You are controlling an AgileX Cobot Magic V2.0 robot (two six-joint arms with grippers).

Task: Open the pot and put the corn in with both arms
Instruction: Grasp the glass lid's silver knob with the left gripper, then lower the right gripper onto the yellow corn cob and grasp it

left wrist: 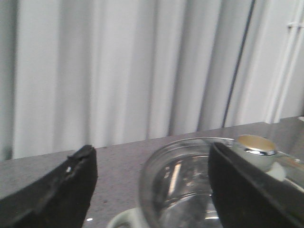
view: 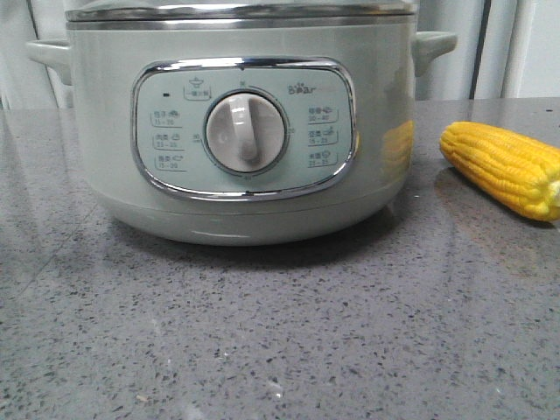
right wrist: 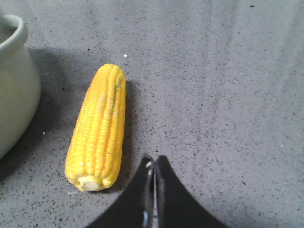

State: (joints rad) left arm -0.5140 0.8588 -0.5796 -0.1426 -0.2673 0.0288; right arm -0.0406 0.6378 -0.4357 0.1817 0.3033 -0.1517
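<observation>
The pale sage-green pot [view: 241, 131] stands in the middle of the grey counter, its white dial [view: 246, 132] facing me and its glass lid on top. The yellow corn [view: 503, 166] lies on the counter to the pot's right. In the left wrist view my left gripper [left wrist: 152, 166] is open, hovering over the glass lid [left wrist: 190, 185]; the lid's knob [left wrist: 256, 145] sits by the right finger. In the right wrist view my right gripper [right wrist: 154, 164] is shut and empty, just beside the corn [right wrist: 99, 128], apart from it. Neither gripper shows in the front view.
The pot's side handles [view: 435, 45] stick out left and right. The pot's curved side [right wrist: 12, 71] lies close to the corn in the right wrist view. White curtains [left wrist: 118, 66] hang behind the counter. Grey speckled counter [view: 280, 332] stretches in front of the pot.
</observation>
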